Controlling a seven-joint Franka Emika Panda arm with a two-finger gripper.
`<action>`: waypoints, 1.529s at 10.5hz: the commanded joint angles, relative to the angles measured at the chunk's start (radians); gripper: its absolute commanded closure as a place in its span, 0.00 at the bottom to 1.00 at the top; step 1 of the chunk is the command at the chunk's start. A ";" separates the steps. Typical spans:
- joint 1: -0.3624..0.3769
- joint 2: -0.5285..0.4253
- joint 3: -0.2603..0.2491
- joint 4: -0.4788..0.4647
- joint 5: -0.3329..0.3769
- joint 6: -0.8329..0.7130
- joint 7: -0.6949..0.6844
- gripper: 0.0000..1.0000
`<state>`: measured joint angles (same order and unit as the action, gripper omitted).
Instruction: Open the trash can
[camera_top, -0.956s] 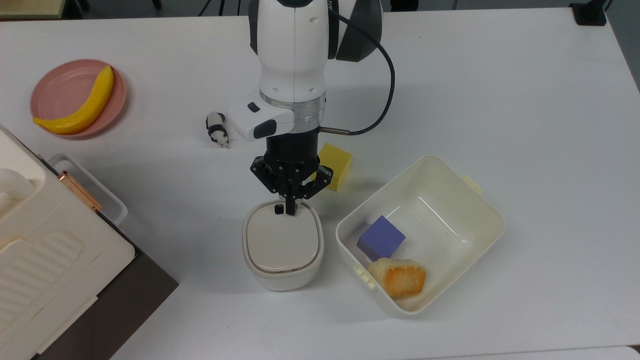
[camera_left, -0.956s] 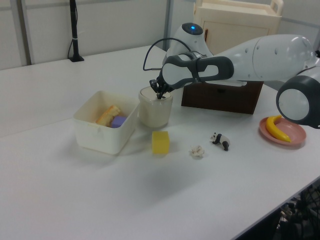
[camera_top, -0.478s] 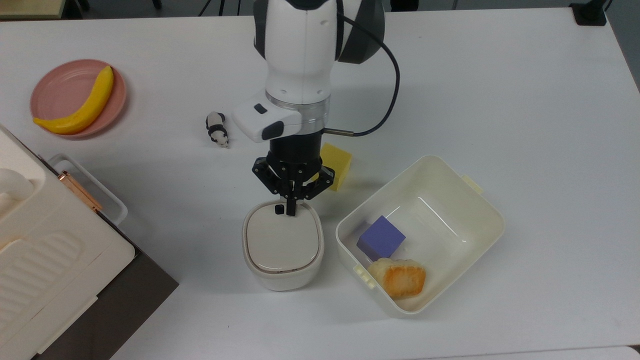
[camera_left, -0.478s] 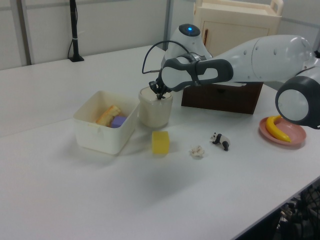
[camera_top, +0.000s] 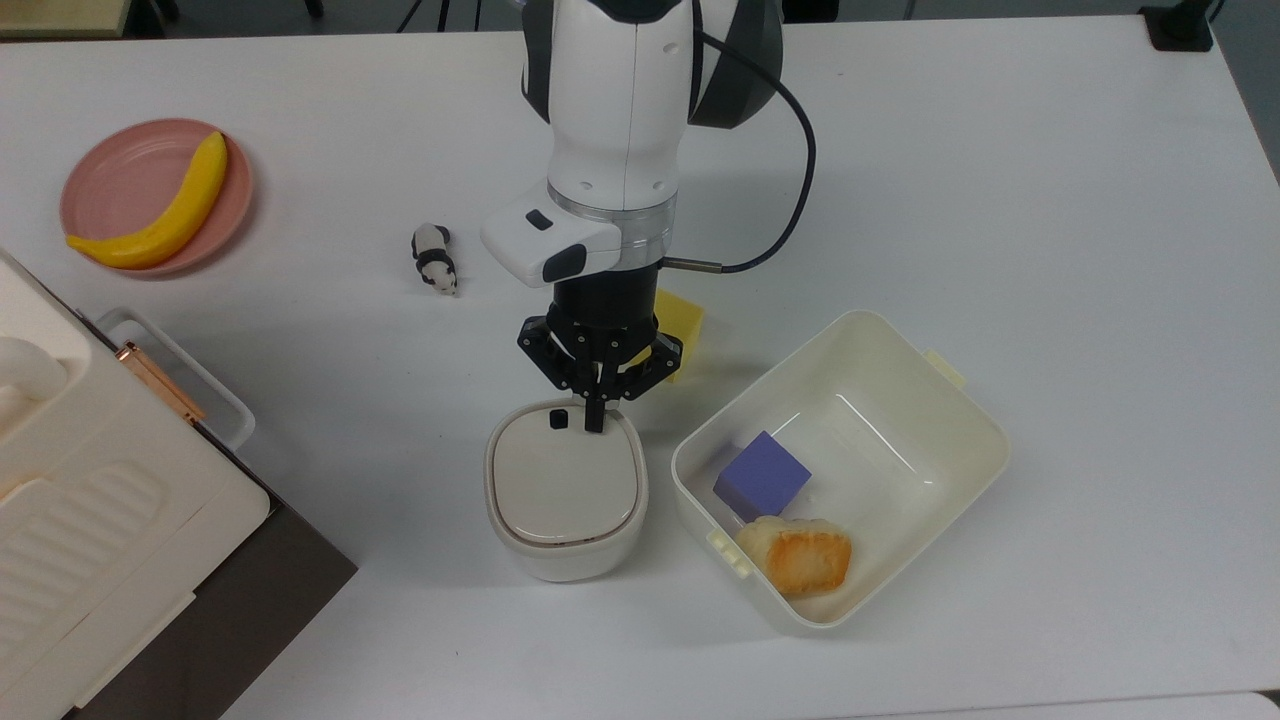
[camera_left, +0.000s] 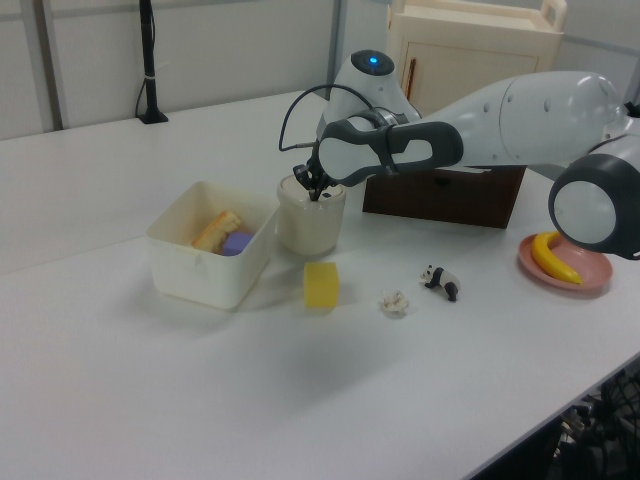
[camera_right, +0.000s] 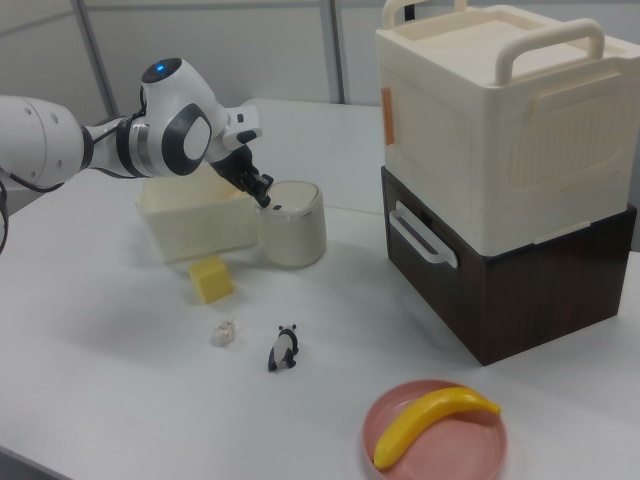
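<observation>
The trash can is a small cream-white rounded bin in the middle of the table, its flat beige-grey lid down. A small black button sits at the lid's far rim. My gripper points down at a slant, shut, with its tips together at the lid's far edge just to the right of the button in the top view. The left view has the gripper at the top rim of the bin. In the right view its tips meet the bin at the rim.
A yellow block lies just behind the gripper. To the top view's right stands a cream tub holding a purple cube and a bread piece. A toy panda, a pink plate with a banana, and stacked boxes lie to the top view's left.
The arm and gripper have drifted to the top view's right, so the tips now sit a little farther from the black button. The lid stays down.
</observation>
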<state>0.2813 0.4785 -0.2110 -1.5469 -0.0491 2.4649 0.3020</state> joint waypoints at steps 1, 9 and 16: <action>0.003 -0.049 -0.010 -0.013 0.000 -0.120 0.026 0.79; -0.002 -0.227 -0.011 -0.015 -0.012 -0.651 -0.111 0.00; -0.053 -0.346 -0.019 -0.039 0.000 -0.842 -0.406 0.00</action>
<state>0.2489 0.2138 -0.2231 -1.5325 -0.0496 1.6465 -0.0432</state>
